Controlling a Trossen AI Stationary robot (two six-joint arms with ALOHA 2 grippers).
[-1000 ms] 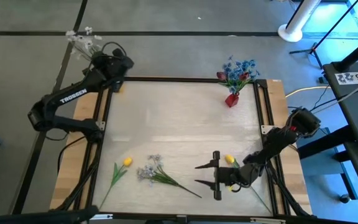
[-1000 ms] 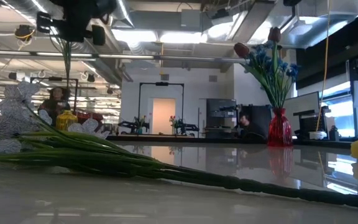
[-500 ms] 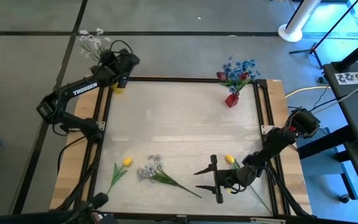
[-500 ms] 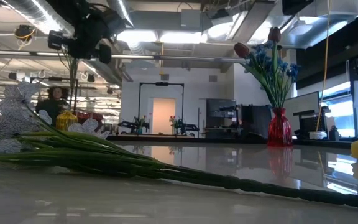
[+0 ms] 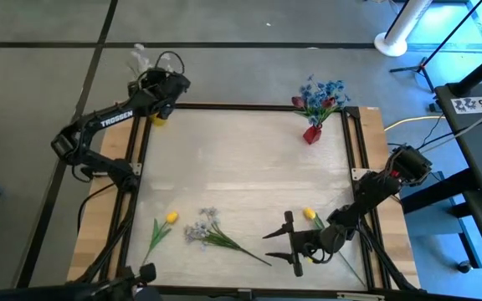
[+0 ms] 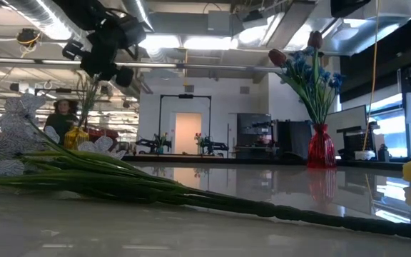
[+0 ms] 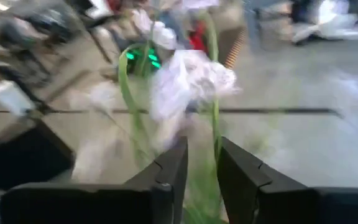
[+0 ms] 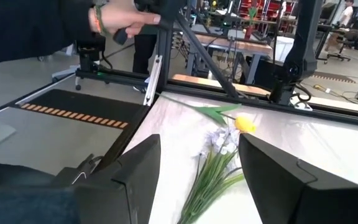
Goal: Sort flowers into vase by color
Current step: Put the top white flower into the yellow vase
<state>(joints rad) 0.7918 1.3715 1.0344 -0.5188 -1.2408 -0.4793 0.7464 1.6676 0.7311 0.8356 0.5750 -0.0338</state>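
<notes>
My left gripper point(image 5: 167, 82) is at the table's far left corner, above a small yellow vase point(image 6: 75, 137). Its fingers stand a little apart, with the green stems of the pale white spray point(image 7: 191, 78) between them. The stems point(image 6: 86, 100) slant down to the vase. My right gripper point(image 5: 270, 246) is open near the front right and points left, holding nothing. A yellow tulip point(image 5: 309, 214) lies beside it. A pale blue cluster point(image 5: 203, 230) and another yellow tulip point(image 5: 171, 217) lie flat near the front edge. My left gripper has the white spray's green stems point(image 7: 214, 134) running between its two fingers, with the blossoms above them. The picture is blurred, and I cannot tell whether the fingers touch the stems.
A red vase point(image 5: 312, 134) at the far right holds blue flowers and dark red tulips point(image 5: 320, 94). A black frame point(image 5: 249, 106) runs round the table. A person's hand point(image 8: 123, 18) shows beyond the left edge in the right wrist view.
My left gripper has moved toward the table's right and down over the yellow vase, rolling as it went. The white spray has swung with it, from leaning out to the left to standing nearly upright, and its stems have come down to the vase.
</notes>
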